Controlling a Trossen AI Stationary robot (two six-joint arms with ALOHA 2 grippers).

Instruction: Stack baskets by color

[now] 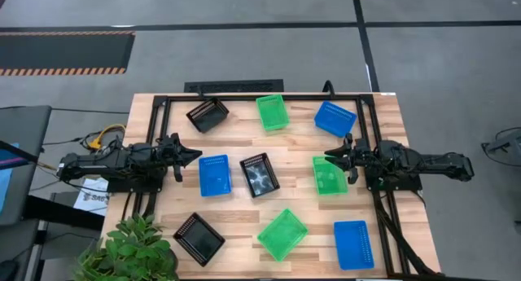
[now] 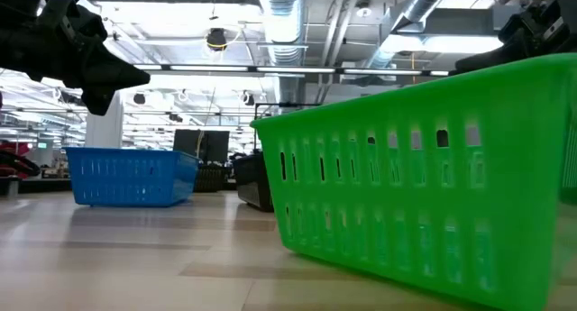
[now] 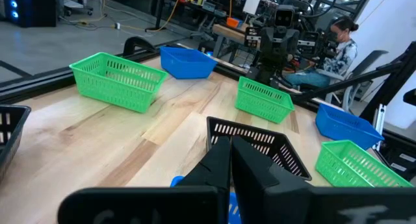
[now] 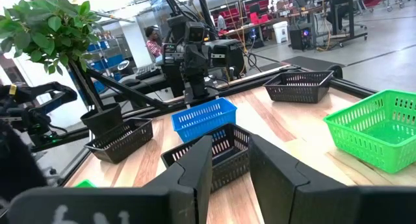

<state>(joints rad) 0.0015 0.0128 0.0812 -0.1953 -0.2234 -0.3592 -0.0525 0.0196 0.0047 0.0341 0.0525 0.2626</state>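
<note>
Several mesh baskets rest on their bases on the wooden table. The black ones sit at far left [image 1: 207, 114], centre [image 1: 260, 174] and near left [image 1: 199, 238]. Green ones sit at far centre [image 1: 273, 112], centre right [image 1: 329, 174] and near centre [image 1: 282, 234]. Blue ones sit at far right [image 1: 335, 118], centre left [image 1: 215, 175] and near right [image 1: 353, 244]. My left gripper [image 1: 194, 155] hovers shut at the left side, pointing level across the table [image 3: 231, 169]. My right gripper [image 1: 330, 156] hovers open at the right side, nothing between its fingers [image 4: 231, 162].
A potted plant [image 1: 130, 248] stands at the near left corner. A black metal frame [image 1: 244, 96] runs along the far edge and down both sides of the table. A person [image 3: 341, 42] sits beyond the table's right side. Bare wood lies between the baskets.
</note>
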